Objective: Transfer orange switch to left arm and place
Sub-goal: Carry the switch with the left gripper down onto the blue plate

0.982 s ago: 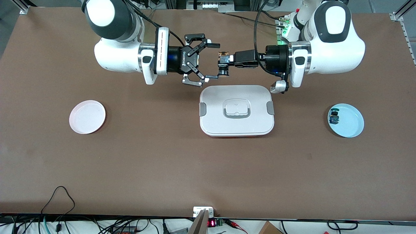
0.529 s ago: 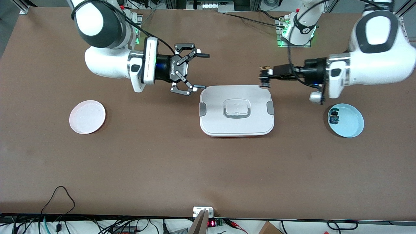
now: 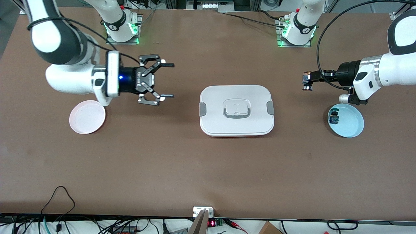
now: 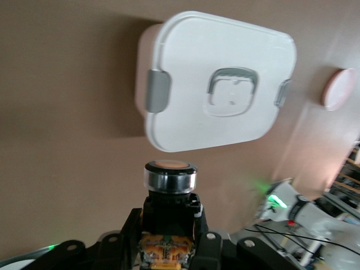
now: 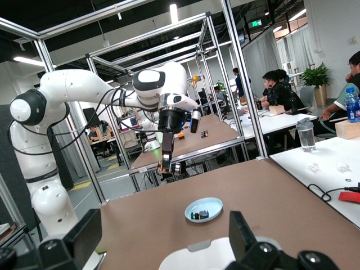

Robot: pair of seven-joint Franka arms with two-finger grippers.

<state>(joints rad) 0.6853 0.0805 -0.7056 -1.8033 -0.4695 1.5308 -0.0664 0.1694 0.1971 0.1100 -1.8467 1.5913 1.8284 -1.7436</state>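
Front view: left hand [image 3: 306, 82] grips orange switch [image 3: 305, 86] over counter [image 3: 208, 169]; right hand [image 3: 165, 80] wide, empty. Risk: arms well apart, handoff over box [image 3: 236, 110] missed.

On the brown tabletop [image 3: 182, 169]: one large white rounded-rectangle lidded box [image 3: 236, 110] at centre frame. Two small round plates, one pink [image 3: 87, 116] at left and one pale blue [image 3: 349, 123] at right. Two push-button switches: one orange-and-black [image 3: 306, 82] at upper right, one blue-and-black [image 3: 333, 117] on the blue plate.
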